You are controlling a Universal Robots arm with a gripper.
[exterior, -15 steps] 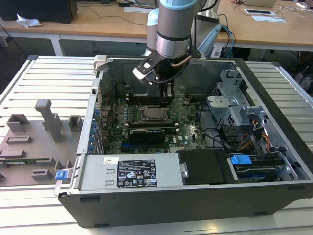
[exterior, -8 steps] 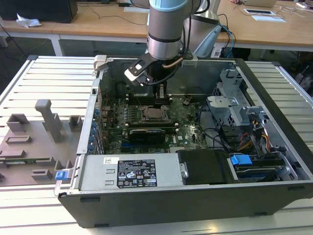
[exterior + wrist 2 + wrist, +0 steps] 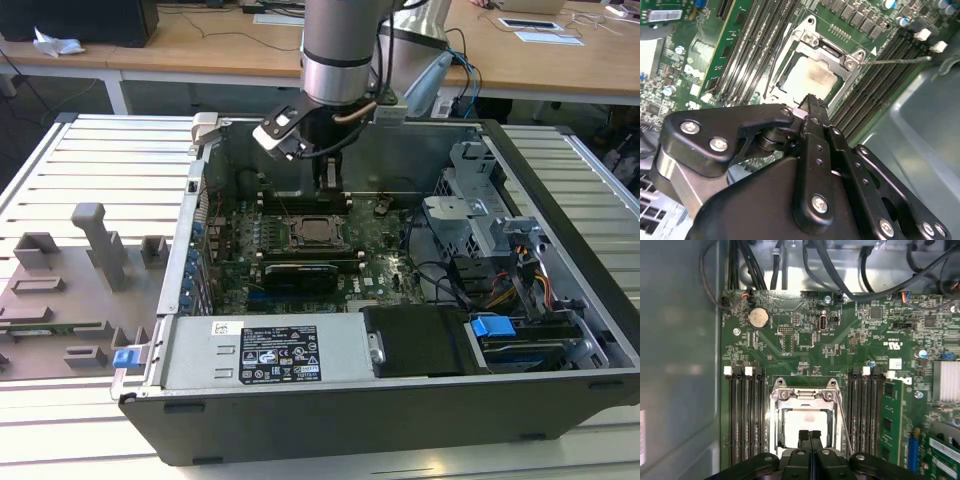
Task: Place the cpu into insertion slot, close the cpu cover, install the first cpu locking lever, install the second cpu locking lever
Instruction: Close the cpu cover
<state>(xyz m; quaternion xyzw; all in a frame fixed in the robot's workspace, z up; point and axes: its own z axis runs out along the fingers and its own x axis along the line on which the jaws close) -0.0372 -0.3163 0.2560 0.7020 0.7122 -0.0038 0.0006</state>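
Slatted metal table (image 3: 90, 150), wooden desks (image 3: 200, 45) behind; open computer case (image 3: 330, 420) on top. Inside, green motherboard (image 3: 790, 340), memory slots (image 3: 742, 415) flanking the insertion slot (image 3: 774, 415). Cpu (image 3: 805, 422) sits in it, cpu cover (image 3: 802, 395) down over it. My gripper (image 3: 810, 436) is pressed together, pinching nothing, and hides the slot's near edge.

On my feed the open dark grey metal computer case (image 3: 330, 420) stands on a pale slatted aluminium table (image 3: 100, 150). At six o'clock inside it lies a silver box-shaped power supply (image 3: 200, 350) (white label on top). A grey plastic fixture with upright posts (image 3: 100, 245) sits outside at nine. The first wrist view shows me a round silver coin battery (image 3: 758, 318) on the green circuit board (image 3: 790, 355).
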